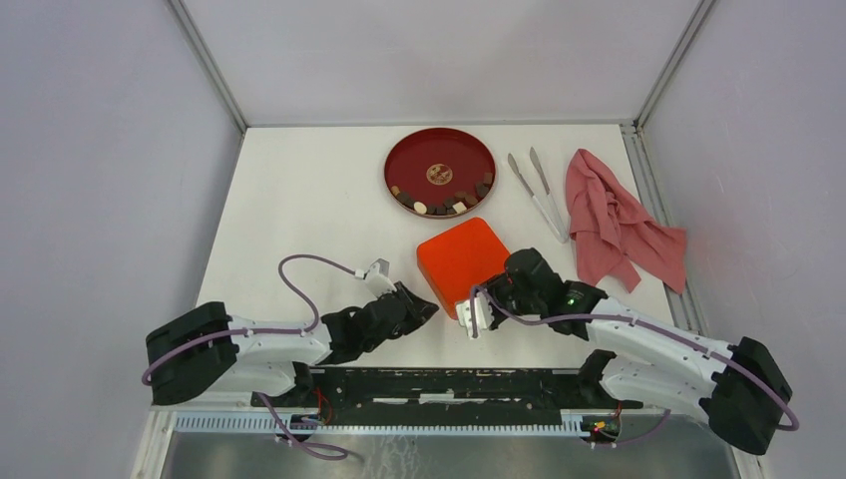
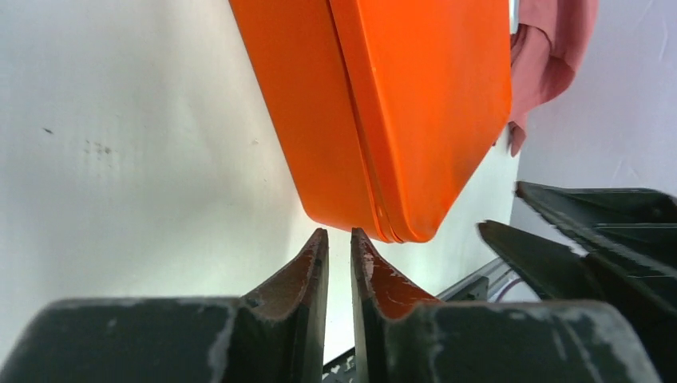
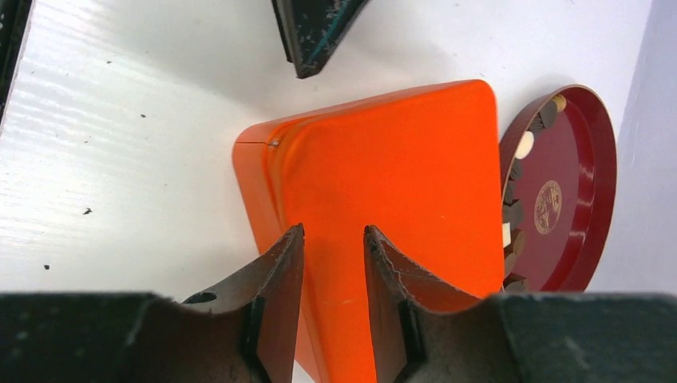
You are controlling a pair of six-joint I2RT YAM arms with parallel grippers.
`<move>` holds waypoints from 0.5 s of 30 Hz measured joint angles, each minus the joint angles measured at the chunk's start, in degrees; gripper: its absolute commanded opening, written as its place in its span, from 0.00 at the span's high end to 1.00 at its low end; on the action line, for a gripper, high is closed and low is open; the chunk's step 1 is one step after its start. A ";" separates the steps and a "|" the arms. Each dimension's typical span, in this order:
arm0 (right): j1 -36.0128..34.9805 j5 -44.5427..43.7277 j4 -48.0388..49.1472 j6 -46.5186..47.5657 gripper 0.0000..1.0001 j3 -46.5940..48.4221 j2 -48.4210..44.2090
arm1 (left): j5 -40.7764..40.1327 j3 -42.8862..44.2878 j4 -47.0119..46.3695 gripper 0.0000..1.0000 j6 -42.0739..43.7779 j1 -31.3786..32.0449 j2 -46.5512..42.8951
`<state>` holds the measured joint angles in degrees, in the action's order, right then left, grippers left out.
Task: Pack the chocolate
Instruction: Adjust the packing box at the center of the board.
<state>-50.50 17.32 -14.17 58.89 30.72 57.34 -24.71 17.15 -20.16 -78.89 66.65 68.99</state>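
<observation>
On the red plate (image 1: pixel 464 150) sit small dark-brown and cream chocolate pieces (image 1: pixel 439 208).

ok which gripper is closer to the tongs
Right. The right gripper sits at the orange box's near right edge, with the tongs farther back on its right. The left gripper is off the box's near left corner, farther from them.

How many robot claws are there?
2. The left gripper points at the orange box's near corner; the right gripper hangs over its lid.
</observation>
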 measured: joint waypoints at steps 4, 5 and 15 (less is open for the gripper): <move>5.66 6.49 -1.40 -2.14 0.61 2.51 -0.52 | 2.47 1.25 3.23 0.80 3.54 -3.58 -1.27; 7.10 7.56 -1.40 -2.91 0.63 2.71 -0.61 | 2.82 1.36 3.50 0.79 4.22 -4.24 -1.62; 18.58 17.49 -0.96 -13.51 0.66 3.61 2.60 | 10.32 -0.63 -3.21 0.73 8.04 -10.23 -1.55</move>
<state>-31.92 34.81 -15.14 45.39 34.33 59.94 -14.39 16.51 -23.38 -70.85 56.42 67.44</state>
